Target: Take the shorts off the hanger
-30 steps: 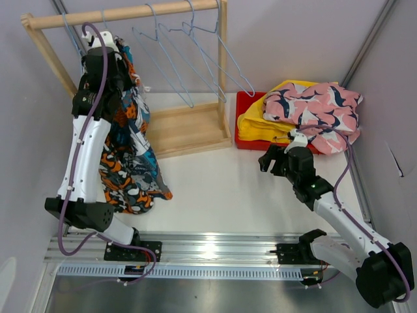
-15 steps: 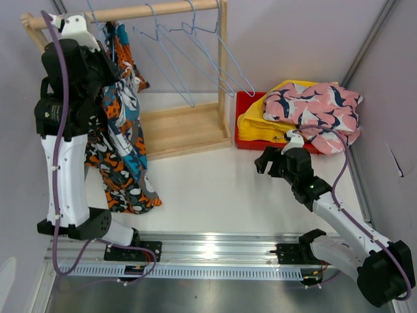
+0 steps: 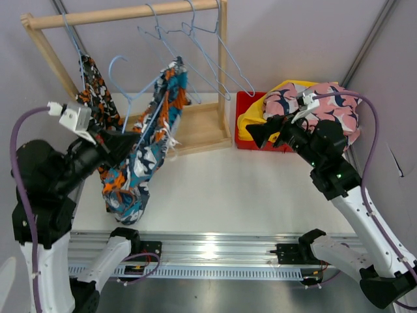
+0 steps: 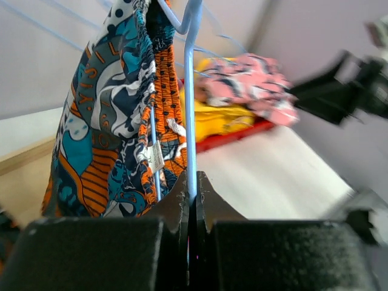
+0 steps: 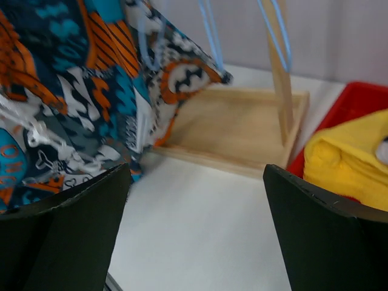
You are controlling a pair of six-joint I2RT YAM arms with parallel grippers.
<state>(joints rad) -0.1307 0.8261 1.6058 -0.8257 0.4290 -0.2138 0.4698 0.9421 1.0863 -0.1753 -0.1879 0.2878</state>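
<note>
My left gripper [image 3: 128, 139] is shut on the wire of a light blue hanger [image 3: 133, 98], which is off the rod. The teal-orange print shorts [image 3: 154, 140] hang from it over the table. In the left wrist view the jaws [image 4: 191, 182] pinch the hanger wire [image 4: 191, 91] beside the shorts [image 4: 109, 121]. The orange-black-white print shorts [image 3: 92, 83] hang at the rack's left end. My right gripper [image 3: 256, 134] is open and empty, facing the teal-orange shorts [image 5: 66, 103]. Pink print shorts [image 3: 329, 104] and yellow shorts [image 3: 255, 121] lie in the red bin [image 3: 244, 102]. Light blue shorts are out of view.
The wooden rack has a rod [image 3: 130, 13], a post [image 3: 223, 59] and a base tray [image 3: 192, 127]. Several bare blue hangers [image 3: 195, 52] hang on the rod. The base [image 5: 236, 130] and the bin [image 5: 354, 100] show in the right wrist view.
My left arm has risen a little and pulled away from the rod, bringing the hanger with the teal-orange shorts off the rack. My right arm has risen and turned toward them.
</note>
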